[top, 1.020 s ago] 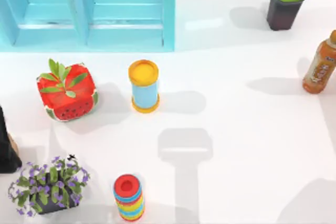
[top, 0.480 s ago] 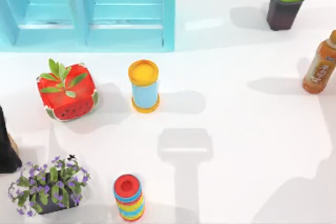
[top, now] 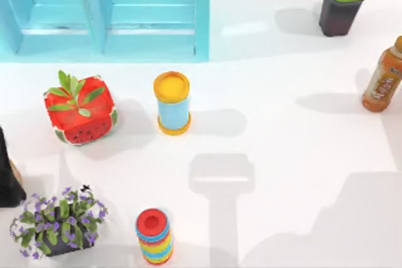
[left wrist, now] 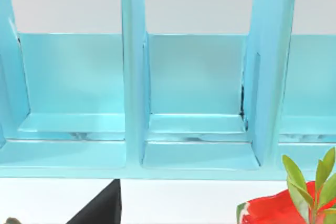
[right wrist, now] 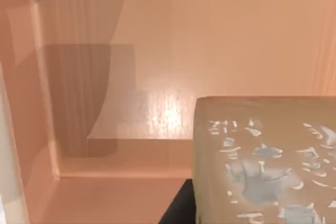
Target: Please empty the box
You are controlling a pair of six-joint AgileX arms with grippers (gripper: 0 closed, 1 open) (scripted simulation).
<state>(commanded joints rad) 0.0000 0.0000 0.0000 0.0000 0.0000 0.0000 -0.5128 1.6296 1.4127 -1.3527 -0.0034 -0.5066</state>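
Note:
The right wrist view looks from close by into a tan wooden box (right wrist: 105, 77), with its floor and side walls in sight. Over it my right gripper holds a beige block (right wrist: 268, 161) with pale blue-grey marks on its top face. A small dark shape (right wrist: 178, 208) sits against the block's edge; it is the gripper's finger. In the top view a broad soft shadow (top: 339, 230) lies on the table's front right.
A light-blue shelf (top: 107, 10) stands at the back left. On the table are a watermelon cube (top: 80, 110), a yellow-lidded blue can (top: 172, 103), a striped ring stack (top: 154, 235), a purple flower pot (top: 58, 221), a black object (top: 6, 177), a succulent pot (top: 342, 4) and an orange bottle (top: 383, 78).
The shadow at the table's front right has spread leftwards. The objects on the table have not moved.

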